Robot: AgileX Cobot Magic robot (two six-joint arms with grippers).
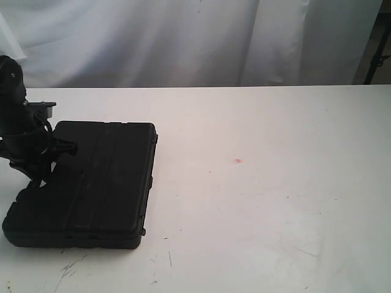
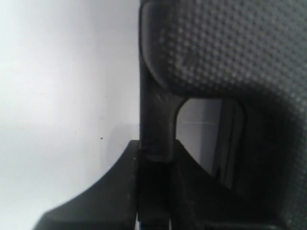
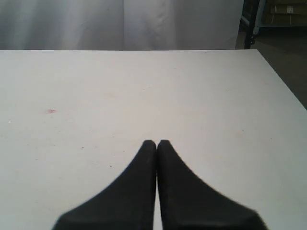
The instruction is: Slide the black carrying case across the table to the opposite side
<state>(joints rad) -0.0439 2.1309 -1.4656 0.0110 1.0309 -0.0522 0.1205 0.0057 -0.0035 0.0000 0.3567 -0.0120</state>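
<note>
One black carrying case [image 1: 104, 183] lies flat on the left part of the white worktop [image 1: 275, 213], its near edge just behind a few dark scratches [image 1: 67, 271]. It is a matte, rectangular moulded shell with rounded corners, long ribs running across the lid and a pebbled grain (plainest in the left wrist view) around a cut-out handle [image 2: 154, 115]. There are two tools. The left tool [image 2: 156, 143] is closed on that handle bar, one finger on each side. The right tool [image 3: 157, 142] has its fingers pressed together and holds nothing, above bare worktop. Farther back are one faint red spot [image 1: 237, 160] and a white curtain [image 1: 183, 36].
</note>
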